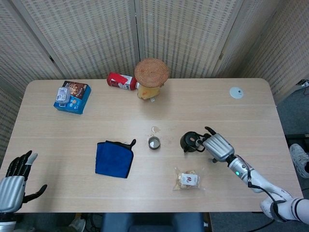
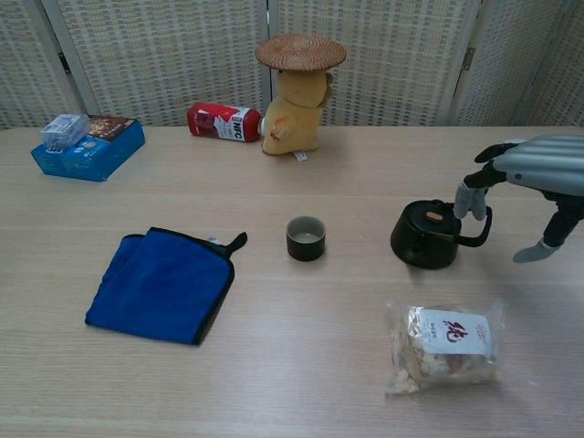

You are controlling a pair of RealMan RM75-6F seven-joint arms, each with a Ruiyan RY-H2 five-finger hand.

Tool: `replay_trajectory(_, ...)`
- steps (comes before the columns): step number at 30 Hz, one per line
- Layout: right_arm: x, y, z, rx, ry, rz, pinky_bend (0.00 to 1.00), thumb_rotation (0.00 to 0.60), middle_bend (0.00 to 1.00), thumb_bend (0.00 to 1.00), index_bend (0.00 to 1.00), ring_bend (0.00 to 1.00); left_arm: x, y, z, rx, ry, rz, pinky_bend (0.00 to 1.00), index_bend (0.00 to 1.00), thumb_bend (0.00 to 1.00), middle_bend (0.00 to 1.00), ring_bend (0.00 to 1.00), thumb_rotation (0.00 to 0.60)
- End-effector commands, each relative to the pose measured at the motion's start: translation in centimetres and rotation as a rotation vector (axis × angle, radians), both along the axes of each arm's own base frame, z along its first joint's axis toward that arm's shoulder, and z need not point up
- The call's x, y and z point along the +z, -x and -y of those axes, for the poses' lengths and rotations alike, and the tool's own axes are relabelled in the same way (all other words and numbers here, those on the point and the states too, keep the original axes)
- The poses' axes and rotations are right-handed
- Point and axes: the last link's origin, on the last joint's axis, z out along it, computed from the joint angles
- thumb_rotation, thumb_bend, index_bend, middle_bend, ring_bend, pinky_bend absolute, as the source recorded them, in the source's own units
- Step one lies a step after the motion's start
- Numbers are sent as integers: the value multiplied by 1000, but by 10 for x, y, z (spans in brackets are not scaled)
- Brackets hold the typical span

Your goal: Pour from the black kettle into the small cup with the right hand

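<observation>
The black kettle [image 1: 189,141] [image 2: 426,235] stands upright on the table, its handle pointing right. The small dark cup [image 1: 154,142] [image 2: 306,237] stands to its left, a short gap away. My right hand [image 1: 217,146] [image 2: 534,173] hovers just right of the kettle with its fingers apart. Its fingertips [image 2: 465,197] hang over the top of the handle, and the thumb points down clear of it. It holds nothing. My left hand [image 1: 14,181] rests open at the table's near left corner, seen only in the head view.
A snack bag [image 1: 188,179] [image 2: 444,345] lies just in front of the kettle. A blue cloth [image 1: 114,158] [image 2: 164,283] lies left of the cup. At the back are a plush toy with straw hat [image 2: 297,91], a red bottle [image 2: 224,121], a blue box [image 2: 87,146] and a white disc [image 1: 236,93].
</observation>
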Motion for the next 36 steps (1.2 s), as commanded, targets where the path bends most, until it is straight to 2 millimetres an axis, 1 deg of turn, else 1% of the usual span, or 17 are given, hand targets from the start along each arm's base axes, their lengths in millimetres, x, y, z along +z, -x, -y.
replay_trajectory(1,-7,2,2,10,-16,-6,88,600,408,47,353,269,0,0,0,3,0,0,0,28,222,0,0,600)
replay_trajectory(11,-13,9,6,6,-28,-25,88,600,417,48,356,281,0,0,1,9,-1,-4,0,28,222,0,0,600)
replay_trajectory(25,-13,20,0,-20,-34,-50,88,600,457,48,380,311,-1,1,1,12,2,-2,0,28,221,0,0,600)
replay_trajectory(36,-20,25,-5,-25,-63,-75,88,600,468,48,385,322,-1,2,2,17,1,-3,0,28,222,0,0,600)
